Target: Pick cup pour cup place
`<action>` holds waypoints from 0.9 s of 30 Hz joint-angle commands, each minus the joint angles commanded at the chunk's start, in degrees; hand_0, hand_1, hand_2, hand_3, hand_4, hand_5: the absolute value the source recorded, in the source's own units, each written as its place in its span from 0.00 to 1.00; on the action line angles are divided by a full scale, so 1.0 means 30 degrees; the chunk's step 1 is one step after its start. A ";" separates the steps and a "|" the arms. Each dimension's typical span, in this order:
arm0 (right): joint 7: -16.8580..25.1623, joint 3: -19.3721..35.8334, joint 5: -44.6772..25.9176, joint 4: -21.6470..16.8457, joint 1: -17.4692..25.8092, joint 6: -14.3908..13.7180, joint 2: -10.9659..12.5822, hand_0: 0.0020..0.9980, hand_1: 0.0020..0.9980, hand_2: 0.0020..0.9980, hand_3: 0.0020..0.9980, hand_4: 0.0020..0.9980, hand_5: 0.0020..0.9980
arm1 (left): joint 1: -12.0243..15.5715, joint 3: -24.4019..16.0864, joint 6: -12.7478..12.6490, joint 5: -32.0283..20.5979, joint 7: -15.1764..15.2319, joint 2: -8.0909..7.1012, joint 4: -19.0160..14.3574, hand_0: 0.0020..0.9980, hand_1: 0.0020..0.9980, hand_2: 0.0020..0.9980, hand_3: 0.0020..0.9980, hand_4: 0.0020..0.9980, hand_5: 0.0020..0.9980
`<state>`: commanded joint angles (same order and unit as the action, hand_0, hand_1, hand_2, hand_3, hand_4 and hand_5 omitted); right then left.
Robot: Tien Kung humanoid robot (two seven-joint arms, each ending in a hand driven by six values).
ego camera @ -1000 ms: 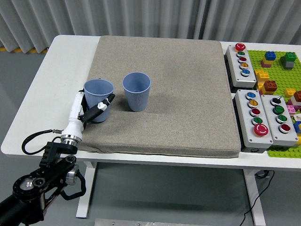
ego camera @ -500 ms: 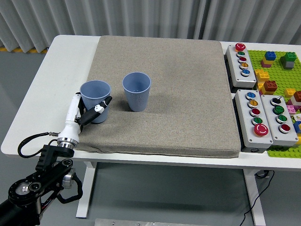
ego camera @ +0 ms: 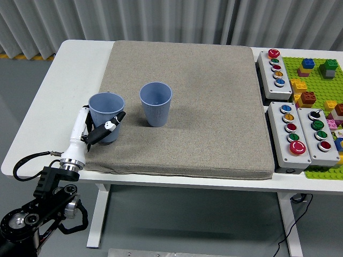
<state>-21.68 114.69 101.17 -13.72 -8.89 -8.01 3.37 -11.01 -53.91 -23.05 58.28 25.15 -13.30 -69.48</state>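
Grey corrugated wall panels behind; grey floor below. White bench [ego camera: 59, 80] carries a large grey-brown fabric mat [ego camera: 198, 101] over most of its top.

Two blue cups on the mat's left half, both upright, mouths open upward. Left cup [ego camera: 106, 114] sits near the mat's left edge. Right cup [ego camera: 156, 104] stands just beside it, slightly farther back, a clear gap between them. Contents of either cup cannot be made out.

Left robot hand [ego camera: 96, 129] comes in from the lower left corner on a black arm [ego camera: 37, 206], white forearm section angled up toward the left cup. Hand is closed around that cup: a white finger lies against the cup's left side, a dark finger [ego camera: 113, 121] with a white band and a black tip crosses its front wall. Cup's base shows below the dark finger, but whether it rests on the mat or is just lifted cannot be told. A black cable [ego camera: 24, 160] loops out beside the wrist.

Right arm does not appear.

Right end of bench: three grey button boxes [ego camera: 293, 133] with coloured round buttons, one farther back, two side by side nearer. Beyond them, a green building-block baseplate [ego camera: 316, 80] with assorted coloured bricks, cut off by the right edge.
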 joint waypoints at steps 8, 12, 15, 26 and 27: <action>-0.0033 -0.0021 -0.0066 -0.0006 -0.0036 -0.0041 -0.0014 0.64 0.60 0.51 0.58 0.00 0.00 | -0.0128 0.0203 -0.0031 -0.0358 0.0178 0.0172 0.0332 0.76 0.77 0.87 0.84 0.95 0.46; -0.0043 -0.0013 -0.0060 -0.0006 -0.0043 -0.0060 -0.0026 0.64 0.60 0.51 0.58 0.00 0.00 | -0.0264 0.0330 -0.0095 -0.0480 0.0279 0.0264 0.0448 0.76 0.77 0.87 0.85 0.96 0.47; -0.0056 -0.0034 -0.0107 -0.0011 -0.0043 -0.0078 -0.0032 0.64 0.60 0.51 0.58 0.00 0.00 | -0.0375 0.0409 0.0052 -0.0153 0.0108 0.0358 0.0454 0.76 0.77 0.87 0.85 0.96 0.47; -0.0079 -0.0037 -0.0115 -0.0012 -0.0096 -0.0100 -0.0043 0.64 0.60 0.51 0.58 0.00 0.00 | -0.0539 0.0298 0.0302 0.0245 -0.0152 0.0408 0.0482 0.77 0.78 0.90 0.92 0.95 0.45; -0.0080 -0.0036 -0.0110 -0.0012 -0.0098 -0.0099 -0.0044 0.64 0.60 0.51 0.58 0.00 0.00 | -0.0539 0.0293 0.0299 0.0247 -0.0150 0.0410 0.0480 0.77 0.78 0.90 0.92 0.95 0.45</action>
<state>-21.92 114.59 100.84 -13.76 -9.18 -8.30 3.24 -12.62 -53.03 -22.15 59.02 24.70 -12.07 -68.04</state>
